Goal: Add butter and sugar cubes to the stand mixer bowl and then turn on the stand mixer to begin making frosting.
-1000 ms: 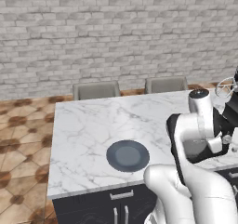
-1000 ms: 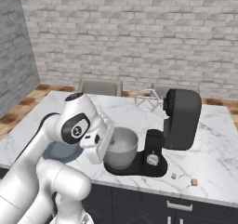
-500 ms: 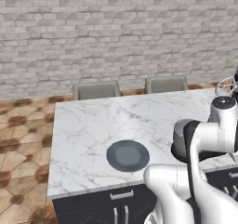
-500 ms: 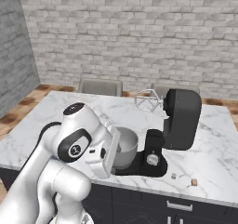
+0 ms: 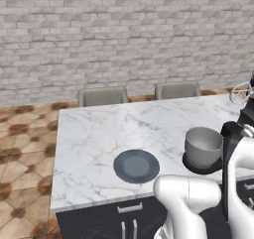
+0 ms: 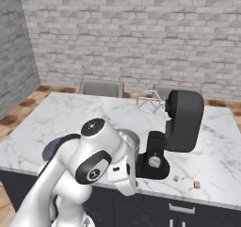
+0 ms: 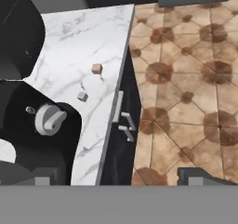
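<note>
At the near edge of the marble counter (image 6: 214, 150) the gripper (image 7: 116, 179) hangs with its two tips spread wide and nothing between them. It looks down over the counter's front lip, half at marble and half at the tiled floor (image 7: 186, 79). I judge the step in hand to be fetching the sugar. Two small cubes lie on the counter just right of the mixer's base and close to the front edge, a brownish cube (image 7: 96, 69) and a paler cube (image 7: 82, 96). They are apart from each other and clear of the fingers. The next move calls for bringing the open hand over one cube, lowering it squarely and closing on it. The cubes are tiny and sit near the drop, so a nudge could knock one off. A little farther in is the silver knob (image 6: 154, 161) on the base of the stand mixer (image 6: 184, 120). Left of it the stand mixer bowl (image 5: 203, 146) sits on the base. Whether the butter is inside I cannot tell. The mixer's head is tilted back, with the wire whisk (image 6: 150, 101) farthest off.
</note>
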